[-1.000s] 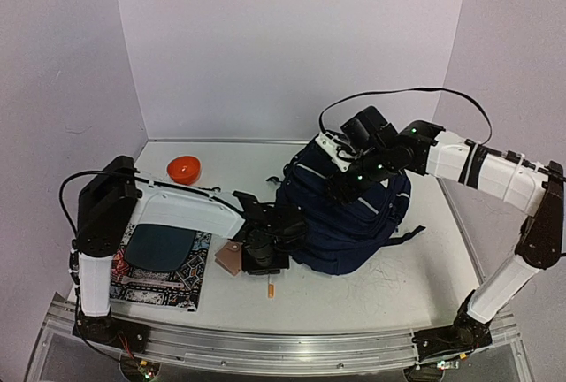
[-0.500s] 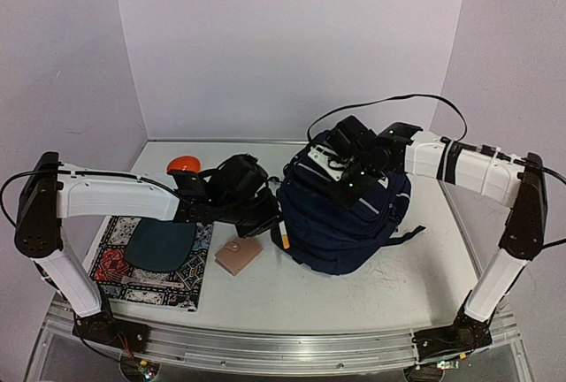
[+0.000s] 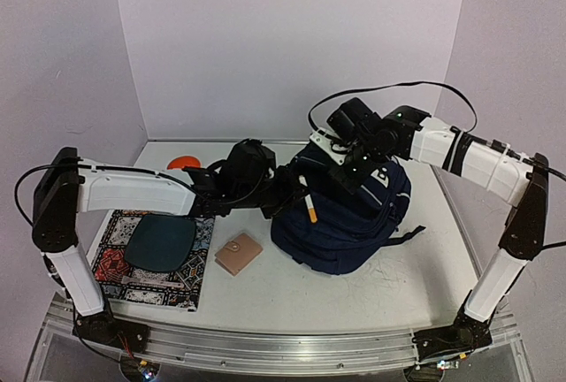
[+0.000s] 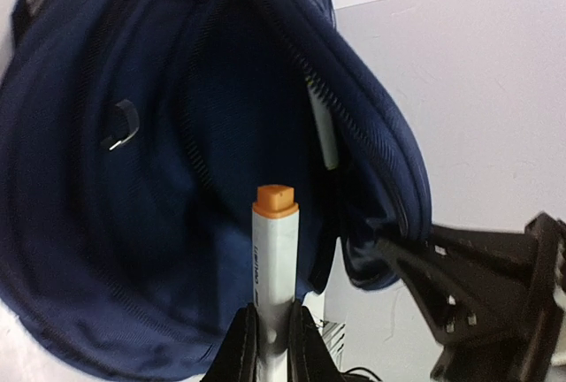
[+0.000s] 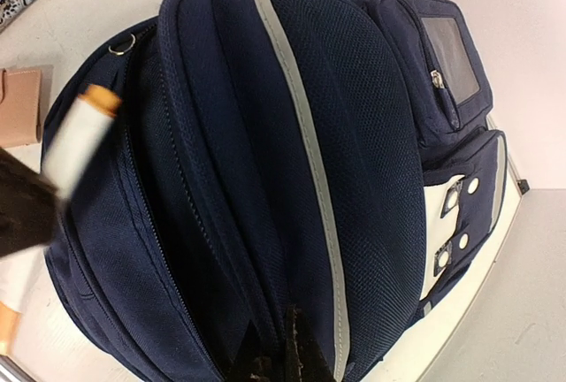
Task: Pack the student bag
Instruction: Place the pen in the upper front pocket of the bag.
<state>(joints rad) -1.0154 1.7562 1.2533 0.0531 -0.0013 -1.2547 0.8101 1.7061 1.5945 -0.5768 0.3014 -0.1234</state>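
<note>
We saw the student bag (image 3: 354, 223) in navy, with light-grey stripes and white buckle patches. We caught a white marker (image 4: 270, 267) capped in orange, a tan wallet (image 3: 239, 252), an orange bowl (image 3: 183, 163), and a placemat (image 3: 115, 274) patterned red, black and white.

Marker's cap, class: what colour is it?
Orange; the cap shows best in the left wrist view.

A flat white counter (image 3: 354, 298) with faint scuff marks is edged along its near side by a ribbed silver aluminium rail (image 3: 283, 347). Plain pale lilac-white panel walls (image 3: 292, 46) close it in at the back, left and right. The light is even, with only soft shadows.
</note>
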